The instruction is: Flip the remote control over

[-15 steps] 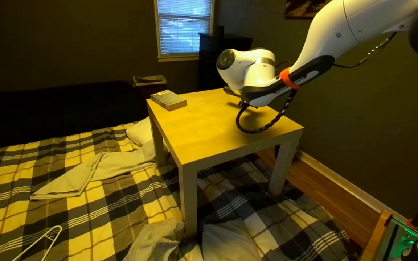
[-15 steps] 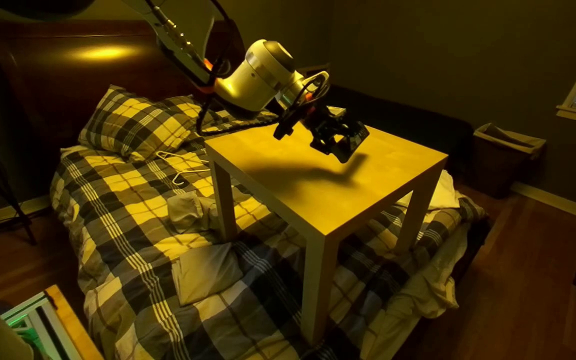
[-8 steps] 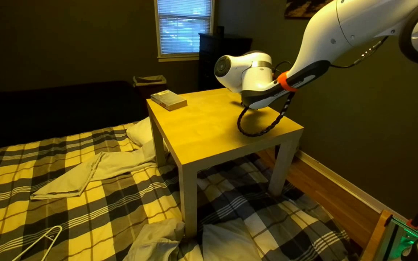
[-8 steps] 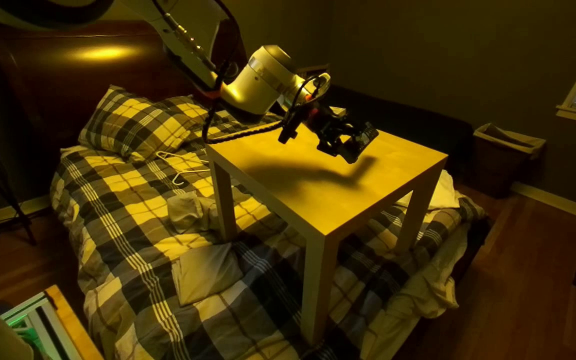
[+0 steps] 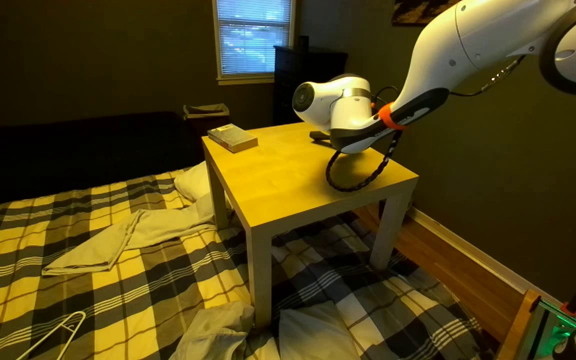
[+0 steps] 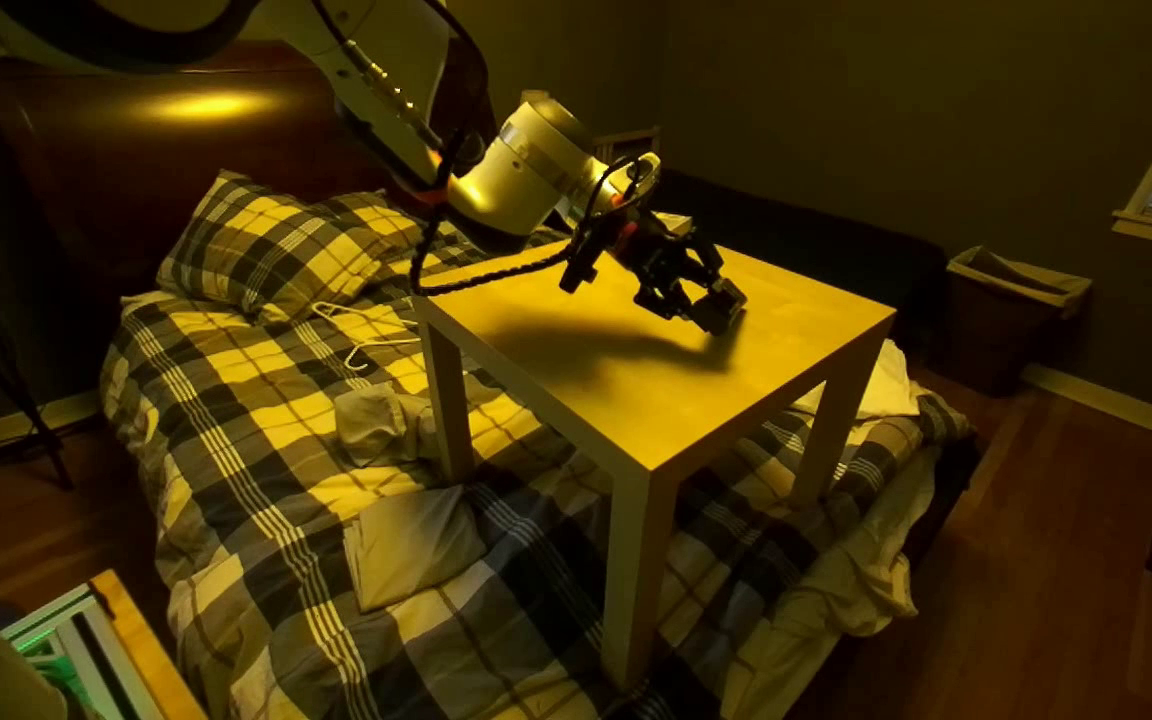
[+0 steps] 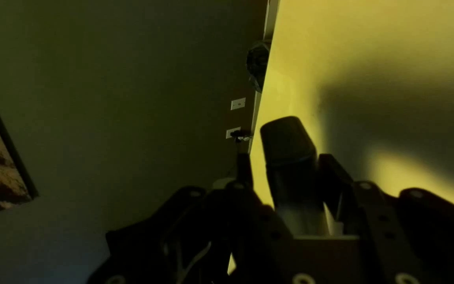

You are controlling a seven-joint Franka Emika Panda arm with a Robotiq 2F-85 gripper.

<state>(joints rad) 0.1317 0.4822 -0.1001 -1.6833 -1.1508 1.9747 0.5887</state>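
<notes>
The remote control [image 7: 290, 173] is a dark bar between the fingers of my gripper [image 7: 285, 163] in the wrist view. A strip of yellow table [image 7: 369, 23] shows between it and the left finger; it lies against or very near the right finger. In an exterior view my gripper [image 6: 722, 294] is open, low over the tabletop [image 6: 806, 320], with the remote control [image 6: 734, 294] tilted at the lower finger. Whether it touches the table I cannot tell. In an exterior view a dark bar end, seemingly the remote control [image 5: 319, 136], shows past the wrist, which hides the gripper.
A pale box [image 5: 233, 138] lies at a far corner of the table; part of it [image 6: 674, 222] shows behind the gripper. A cable loop [image 5: 353, 187] hangs low over the tabletop. A wall outlet [image 7: 233, 133] and dark wall are beyond the table edge.
My gripper has moved a little forward over the table. Its fingers have spread, and the upper finger has come away from the remote control, which has dropped toward the lower finger.
</notes>
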